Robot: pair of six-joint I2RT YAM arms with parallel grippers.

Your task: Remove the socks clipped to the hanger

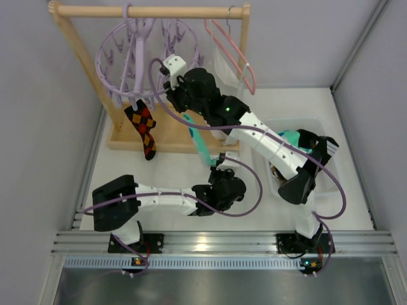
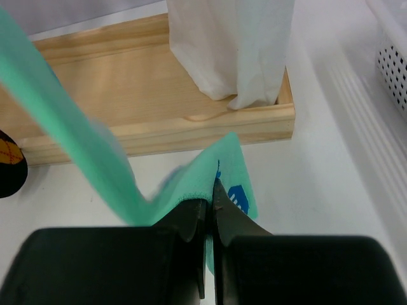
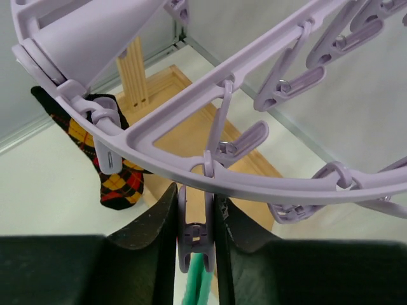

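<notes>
The round lavender hanger (image 1: 137, 57) hangs from a wooden rod. A red-orange-black patterned sock (image 1: 144, 130) is clipped to its near rim and also shows in the right wrist view (image 3: 117, 181). A teal sock (image 1: 198, 141) hangs stretched from a clip down to my left gripper (image 1: 217, 170). In the left wrist view my left gripper (image 2: 211, 204) is shut on the teal sock's (image 2: 216, 175) lower end. My right gripper (image 3: 196, 222) is up at the hanger ring (image 3: 267, 121), its jaws closed on both sides of the lavender clip (image 3: 194, 236) that holds the teal sock (image 3: 198, 283).
A wooden rack base (image 2: 127, 95) lies under the hanger. A white garment (image 2: 232, 44) hangs on a thin pink hanger (image 1: 232, 47) to the right. A clear bin (image 1: 321, 130) at the right holds another teal sock (image 1: 291, 136).
</notes>
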